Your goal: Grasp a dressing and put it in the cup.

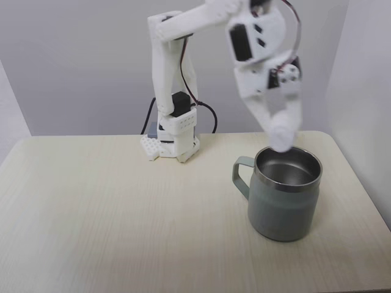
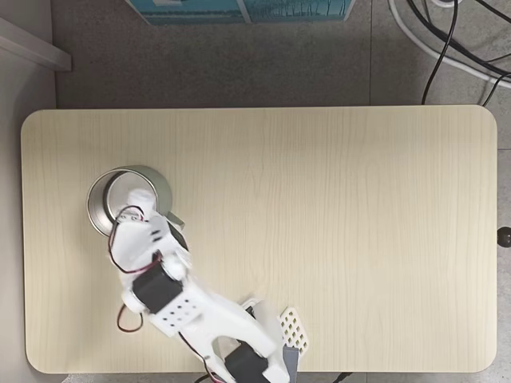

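Observation:
The cup (image 1: 282, 210), a pale grey-green mug with a steel rim and a squared handle pointing left, stands at the right of the table in a fixed view. Just over its far rim hangs the dressing (image 1: 281, 137), a small white roll, with my gripper (image 1: 282, 131) shut on it and pointing down; the picture is blurred there. Seen from above in a fixed view, the cup (image 2: 97, 209) is at the table's left, and my gripper (image 2: 139, 204) covers the right part of its mouth with the dressing (image 2: 140, 199) at its tip.
The arm's white base (image 1: 174, 137) is clamped at the table's far edge; from above the base (image 2: 259, 351) is at the bottom edge. The light wooden table (image 2: 319, 207) has rounded corners. Cables (image 2: 447, 40) and a teal box (image 2: 239, 8) lie on the floor beyond it.

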You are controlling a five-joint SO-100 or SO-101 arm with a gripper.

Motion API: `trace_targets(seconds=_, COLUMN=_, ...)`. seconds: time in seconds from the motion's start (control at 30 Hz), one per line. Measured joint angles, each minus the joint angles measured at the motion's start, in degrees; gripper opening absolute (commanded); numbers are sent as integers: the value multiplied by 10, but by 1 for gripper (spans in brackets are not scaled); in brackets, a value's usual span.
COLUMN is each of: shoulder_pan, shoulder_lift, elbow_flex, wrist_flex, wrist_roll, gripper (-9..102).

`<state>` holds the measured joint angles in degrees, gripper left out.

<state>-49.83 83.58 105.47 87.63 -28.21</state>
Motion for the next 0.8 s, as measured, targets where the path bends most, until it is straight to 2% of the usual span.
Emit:
trace_targets(seconds=0.3, shoulder_pan=-7, shoulder_lift=7, elbow_flex=-99, wrist_flex=-83, wrist_roll=5, gripper=2)
trace_targets(seconds=0.53, shoulder_pan=-22, shoulder_lift=-1, elbow_flex=-125, wrist_flex=-83, wrist_roll=8, gripper=24)
trace_targets(seconds=0.8, shoulder_pan=-41, shoulder_lift=-25, elbow_flex=-138, wrist_flex=-51, wrist_roll=-1, gripper=26)
